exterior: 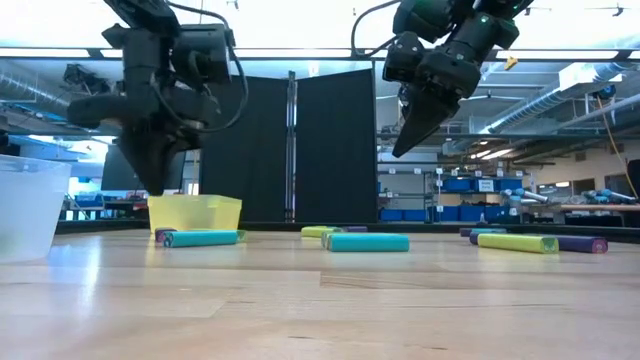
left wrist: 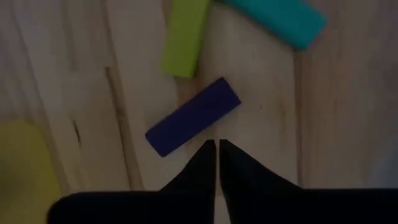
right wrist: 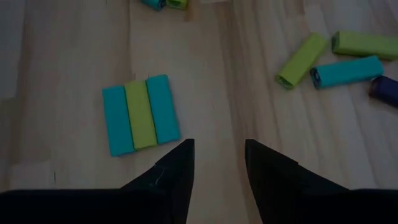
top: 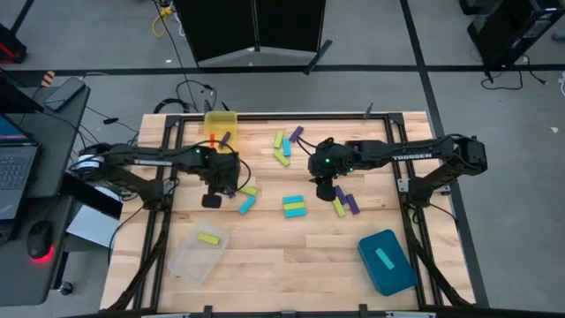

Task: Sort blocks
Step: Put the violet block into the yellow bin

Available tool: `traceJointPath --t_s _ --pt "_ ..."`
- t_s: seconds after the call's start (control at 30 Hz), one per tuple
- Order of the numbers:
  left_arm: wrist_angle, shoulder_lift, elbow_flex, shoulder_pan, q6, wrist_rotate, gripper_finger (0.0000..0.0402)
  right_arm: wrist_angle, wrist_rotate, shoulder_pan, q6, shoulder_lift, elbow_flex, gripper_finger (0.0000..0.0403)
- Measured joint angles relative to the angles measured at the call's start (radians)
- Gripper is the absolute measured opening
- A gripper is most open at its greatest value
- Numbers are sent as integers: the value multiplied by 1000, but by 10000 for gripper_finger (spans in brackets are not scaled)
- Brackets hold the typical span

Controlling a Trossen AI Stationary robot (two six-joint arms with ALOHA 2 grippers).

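Note:
Small blocks in purple, yellow-green and cyan lie flat and scattered on the wooden table [top: 265, 256]. My left gripper [left wrist: 216, 147] is shut and hangs above the table [exterior: 160, 185], just short of a purple block [left wrist: 193, 117]; a yellow-green block [left wrist: 185, 34] and a cyan block [left wrist: 280, 18] lie beyond it. My right gripper [right wrist: 217, 152] is open and raised [exterior: 408, 140] near mid-table [top: 327, 189]. Ahead of it three blocks lie side by side, cyan, yellow-green, cyan [right wrist: 142, 115], with more blocks [right wrist: 323, 62] farther off.
A yellow bin [top: 221, 124] at the far edge holds a purple block. A clear bin [top: 199, 253] near the front left holds a yellow-green block. A teal bin [top: 387, 261] at front right holds a cyan block. Cables and a laptop desk lie beyond the table's left side.

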Motion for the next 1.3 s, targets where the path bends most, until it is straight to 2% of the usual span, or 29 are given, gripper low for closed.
traceJointPath --t_s 0.37,0.53,0.67,0.8,1.17,1.3 --pt "65 50 0 -6 88 -41 166 -2 0 -26 -37 0 0 153" --pt "75 90 0 -6 207 -42 200 -7 -1 -31 -43 0 0 154" --pt "107 149 0 -6 285 -64 207 -15 -2 -31 -43 0 0 154" --pt "130 214 0 -6 345 -136 207 -19 -3 -31 -43 0 0 153" --pt "126 267 2 -6 317 -143 206 -20 -4 -31 -61 0 0 152" --pt "126 267 -2 -6 265 -140 184 -28 -4 -31 -61 0 0 152"
